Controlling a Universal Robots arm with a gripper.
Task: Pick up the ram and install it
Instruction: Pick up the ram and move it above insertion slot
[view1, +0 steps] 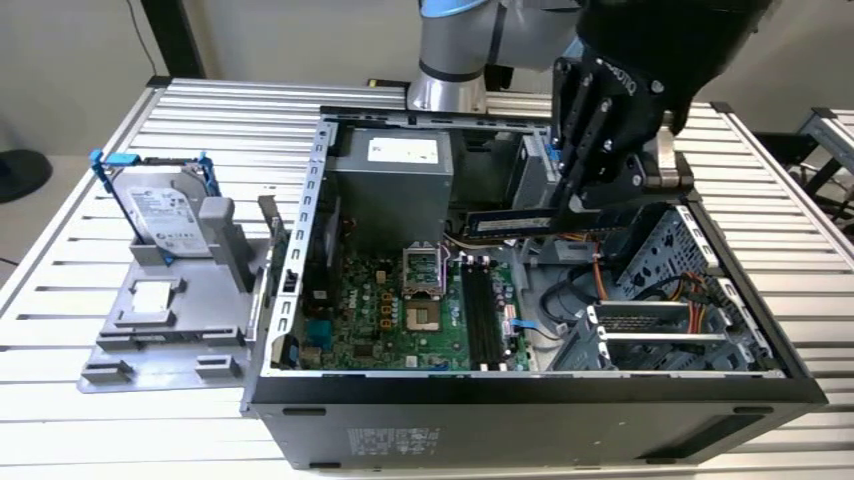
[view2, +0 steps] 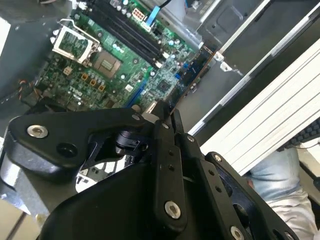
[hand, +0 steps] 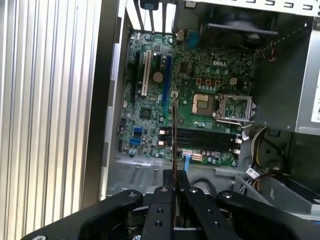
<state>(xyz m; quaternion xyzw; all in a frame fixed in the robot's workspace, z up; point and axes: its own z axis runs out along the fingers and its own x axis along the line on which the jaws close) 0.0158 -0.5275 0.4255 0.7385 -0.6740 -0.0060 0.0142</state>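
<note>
Closest to the first wrist camera, the pincer (hand: 174, 176) is closed tight on the ram (view1: 514, 222), with one finger on each flat side. In the exterior view the stick hangs level in the air over the far half of the open computer case (view1: 534, 385), above the motherboard (view1: 387, 310). It is well apart from the long black slots (view1: 483, 310), which look empty. I judge the picking up is done and the installing is not, because no slot holds the ram yet. The case lies in the middle of the tabletop (view1: 54, 330).
</note>
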